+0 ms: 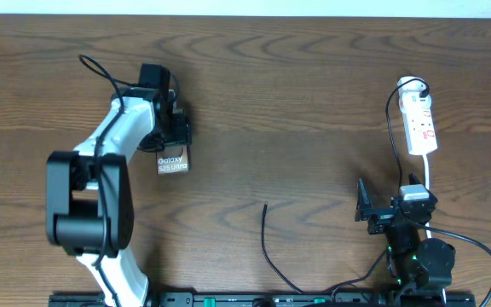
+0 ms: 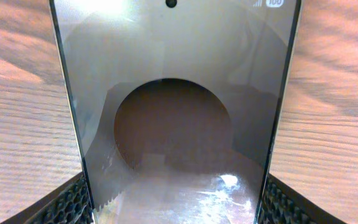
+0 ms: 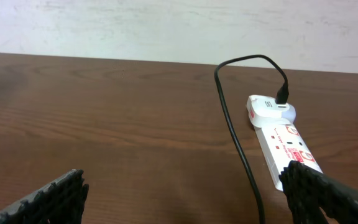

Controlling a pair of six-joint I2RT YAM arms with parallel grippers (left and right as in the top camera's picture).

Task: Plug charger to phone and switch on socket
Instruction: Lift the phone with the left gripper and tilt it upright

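The phone (image 1: 173, 162) is a dark slab with white "Galaxy" lettering at left centre. My left gripper (image 1: 176, 135) is shut on its far end. In the left wrist view the phone (image 2: 173, 93) fills the frame between the two fingers (image 2: 176, 208). The charger, a thin black cable, has its free tip (image 1: 265, 205) on the table at centre front. Its other end enters a white adapter on the socket (image 1: 420, 124), a white power strip at far right. My right gripper (image 1: 373, 211) is open and empty, near the socket (image 3: 288, 146) and the cable (image 3: 241, 155).
The white cord (image 1: 430, 175) runs from the power strip toward the right arm's base. The black cable loops along the front edge (image 1: 314, 290) near the arm mounts. Bare brown wood lies between the phone and the cable tip.
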